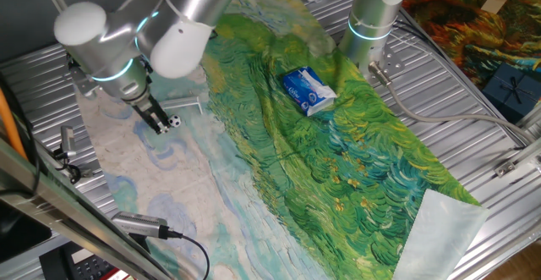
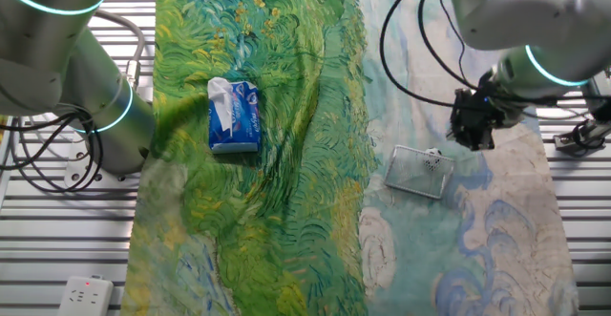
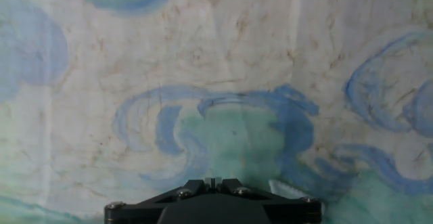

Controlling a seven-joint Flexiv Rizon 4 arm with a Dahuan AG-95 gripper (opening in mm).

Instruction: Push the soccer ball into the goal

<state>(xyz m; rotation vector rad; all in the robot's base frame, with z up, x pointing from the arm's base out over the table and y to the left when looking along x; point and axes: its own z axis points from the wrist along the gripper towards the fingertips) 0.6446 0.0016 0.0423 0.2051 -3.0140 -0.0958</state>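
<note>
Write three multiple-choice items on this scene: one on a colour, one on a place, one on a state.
1. What colour is the packet?
A. Red
B. Black
C. Blue and white

2. Where does the soccer ball lie?
A. Against the packet
B. At the edge of the goal, on the side towards the gripper
C. Between the jaws

3. How do the gripper's jaws stand?
A. Shut, with nothing between them
B. Wide open
C. Shut on the soccer ball

Answers:
1 C: its wrapper is blue with white paper showing.
2 B: the ball sits at the frame's rim, far from the packet.
3 A: the hand view shows the jaws meeting, with nothing between them.
</note>
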